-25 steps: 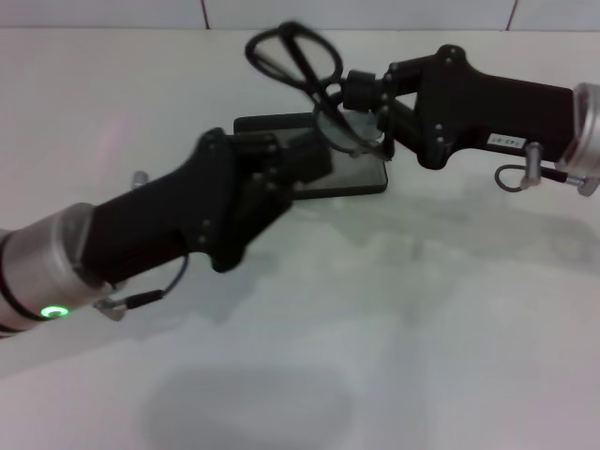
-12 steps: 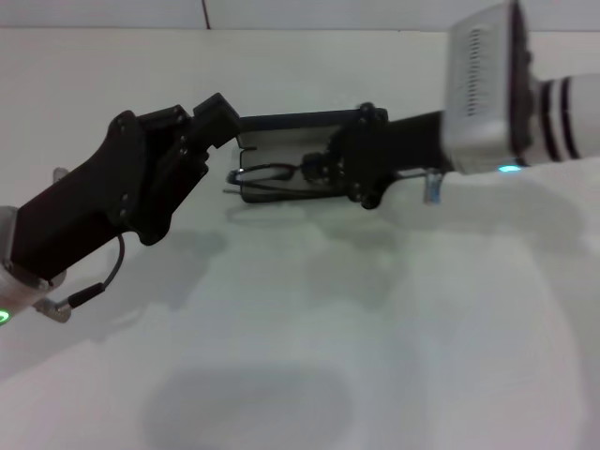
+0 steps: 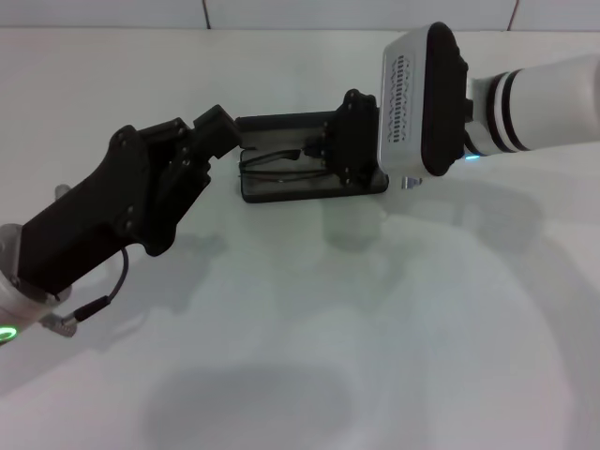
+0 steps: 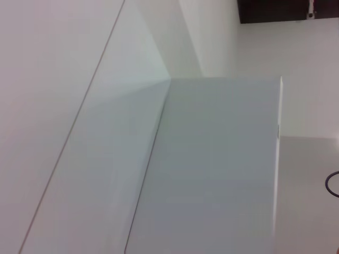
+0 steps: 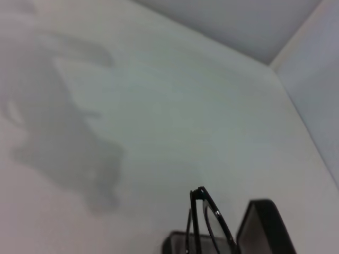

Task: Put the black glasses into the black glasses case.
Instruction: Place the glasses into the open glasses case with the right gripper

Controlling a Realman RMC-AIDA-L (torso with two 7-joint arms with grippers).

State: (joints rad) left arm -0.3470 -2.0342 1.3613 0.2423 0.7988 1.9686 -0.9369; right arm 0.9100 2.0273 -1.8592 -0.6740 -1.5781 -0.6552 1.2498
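A white tabletop [image 3: 309, 328] is seen from the head view, with a pale wall behind it. Two black arms reach across it toward one spot near its far edge.

The left end effector [image 3: 220, 127] is held in line with the near-left end of the black glasses case [image 3: 281, 187]. Its fingers are nearly together; how near its tip is to the raised lid cannot be told, and whether the lid is propped by it is not clearly shown.

The right end effector [image 3: 323, 155] is lowered over the other end of the case, wrist turned so that its grey camera housing [image 3: 417, 98] faces the head view. Its fingers are mostly hidden behind its own body, but they are nearly closed, holding the glasses.

The case lies open, directly beneath the right end effector. The black glasses [image 3: 277, 161] are seen inside the tray, stretching from the right end effector toward the left one. In the right wrist view the black glasses [image 5: 204, 225] stand tilted above the case rim [image 5: 265, 225], so they are judged not fully settled.

Risks are judged as follows. If the frame is released while tilted, a temple arm could rest over the rim and block the lid. If the right end effector is withdrawn with a finger caught in the frame, the glasses could be dragged out. If the lid is unsupported, it could drop on the frame.
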